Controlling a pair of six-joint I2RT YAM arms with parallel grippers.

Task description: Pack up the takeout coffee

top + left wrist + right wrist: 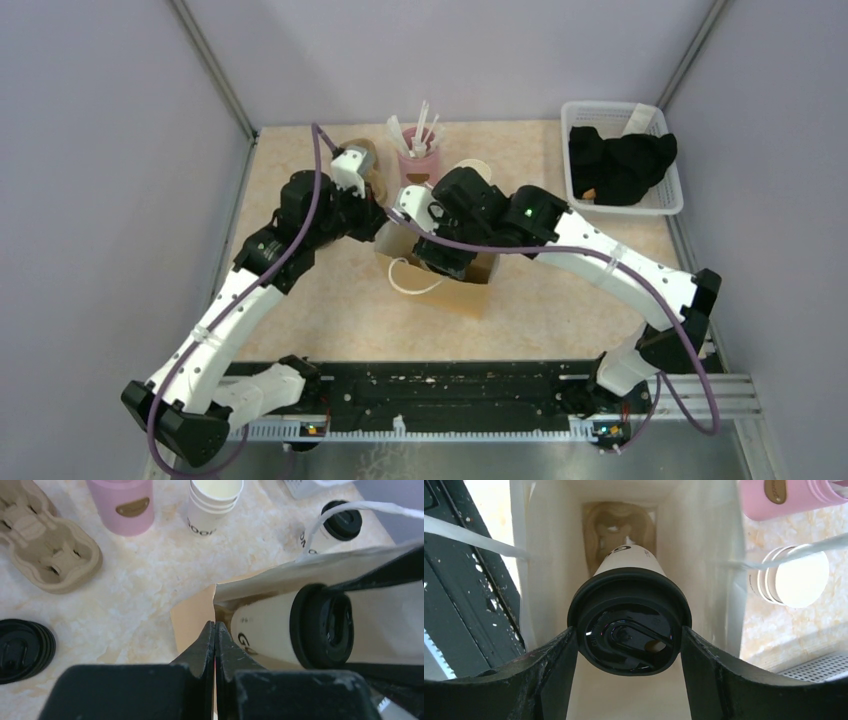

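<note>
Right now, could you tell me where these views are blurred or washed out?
Left wrist: the left tool pinching the bag is soft-edged, the table sharp. Right wrist: the stacked cups blow out white; the lidded cup in the right tool is crisp. Top external: evenly lit.

My left gripper (215, 630), at bottom centre, has its fingers pressed together on the rim of the paper bag (280, 577). Inside the bag, right of centre, a lidded cup (270, 632) shows its black lid. A second lidded cup (336, 526) stands at upper right, beyond the bag.
</note>
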